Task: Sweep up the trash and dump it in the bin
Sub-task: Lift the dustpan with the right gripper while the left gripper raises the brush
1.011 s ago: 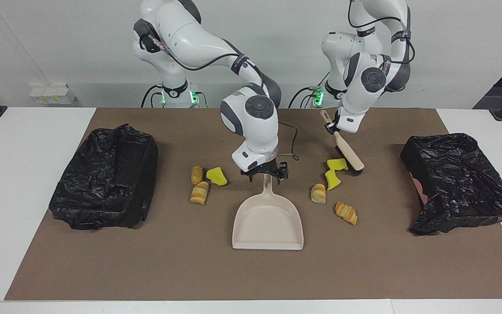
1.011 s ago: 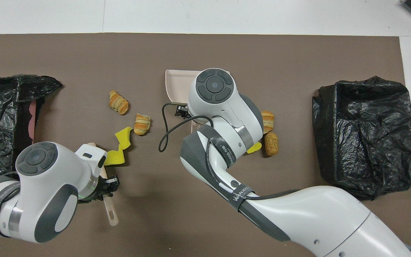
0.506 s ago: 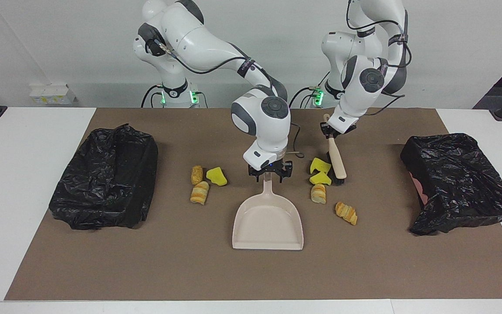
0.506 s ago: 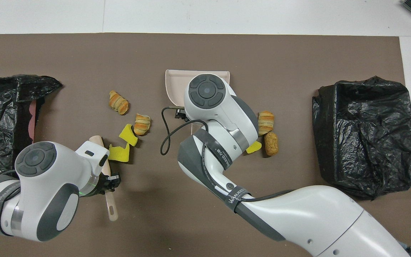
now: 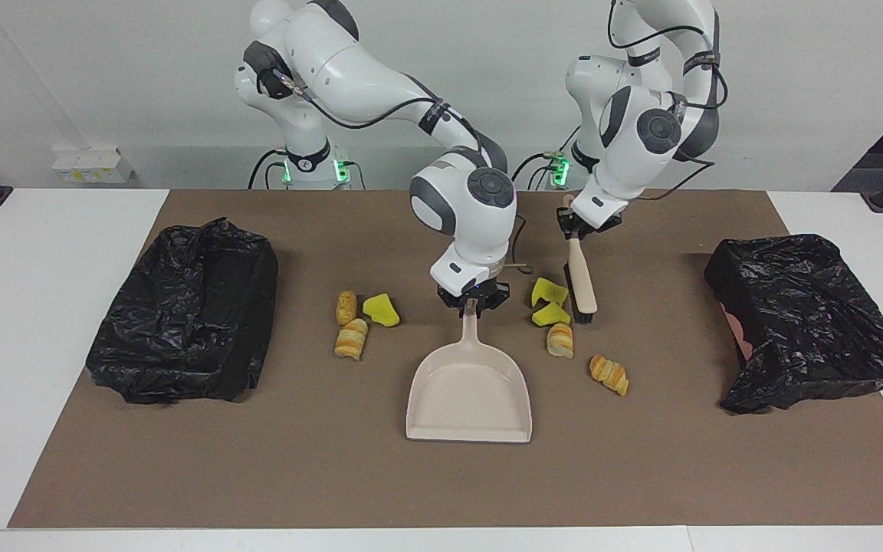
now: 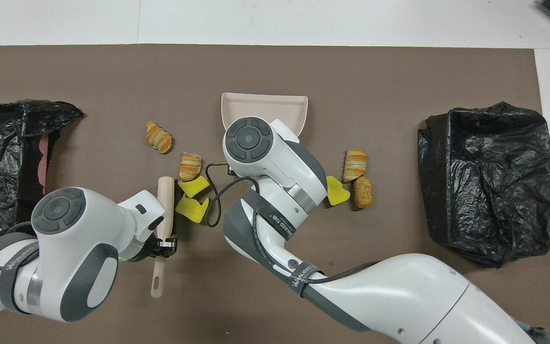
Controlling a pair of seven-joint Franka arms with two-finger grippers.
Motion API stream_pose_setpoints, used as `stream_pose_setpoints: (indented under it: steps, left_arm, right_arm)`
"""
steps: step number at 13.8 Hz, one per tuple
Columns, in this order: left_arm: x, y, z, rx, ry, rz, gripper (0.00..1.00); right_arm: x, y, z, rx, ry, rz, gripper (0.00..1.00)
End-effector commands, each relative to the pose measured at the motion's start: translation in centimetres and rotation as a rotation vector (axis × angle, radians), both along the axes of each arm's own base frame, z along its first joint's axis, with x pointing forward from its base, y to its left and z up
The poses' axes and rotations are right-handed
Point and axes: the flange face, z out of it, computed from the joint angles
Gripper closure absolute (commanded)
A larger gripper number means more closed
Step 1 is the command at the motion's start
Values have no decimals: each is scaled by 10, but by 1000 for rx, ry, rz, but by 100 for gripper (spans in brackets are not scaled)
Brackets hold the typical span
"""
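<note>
Beige dustpan (image 5: pixel 470 392) sits mid-mat, mouth toward the worktop's front edge. Right gripper (image 5: pixel 474 300) is clamped on its handle. Left gripper (image 5: pixel 576 228) is closed on the brush (image 5: pixel 581 284), bristles down beside two yellow chunks (image 5: pixel 549 302).

Risks, my read:
- Pan mouth faces the front edge, trash lies alongside it. A sideways push would hit the pan's wall or slide past, not in.
- Chunks look light; a fast stroke could flick them.
- Roll (image 5: pixel 609 374) sits off the brush line toward the left arm's end, likely missed.

Trash: roll (image 5: pixel 561 340) touches the chunks, just clear of the brush. Three pieces (image 5: pixel 357 318) lie toward the right arm's end, none between any jaws. Bins (image 5: pixel 181 303) (image 5: pixel 805 322) sit at both ends, bagged.
</note>
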Motion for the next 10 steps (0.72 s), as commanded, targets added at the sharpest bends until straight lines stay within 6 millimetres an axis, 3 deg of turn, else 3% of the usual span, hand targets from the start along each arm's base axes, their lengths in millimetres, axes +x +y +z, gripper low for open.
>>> stream_pose_setpoints:
  steps: [1, 3, 4, 5, 6, 8, 10]
  left_arm:
    - [24, 22, 2, 13, -27, 21, 100]
    - [40, 48, 2, 41, -62, 18, 100]
    - [53, 63, 2, 49, -71, 8, 100]
    - [70, 72, -6, 62, -70, -5, 100]
    - [89, 85, -13, 59, -97, -28, 100]
    - [115, 102, -24, 51, -125, -89, 100]
    - [137, 101, -47, 45, -123, -224, 100]
  right_arm:
    - [1, -25, 32, -29, -5, 125, 100]
    - [-6, -50, 52, -39, 17, 295, 100]
    - [-21, -64, 66, -64, 16, 379, 100]
    - [-27, -91, 73, -95, 29, 487, 100]
    - [-41, -105, 81, -105, 65, 665, 100]
    - [-60, -112, 72, -103, 137, 929, 100]
    - [-65, -114, 67, -96, 156, 1079, 100]
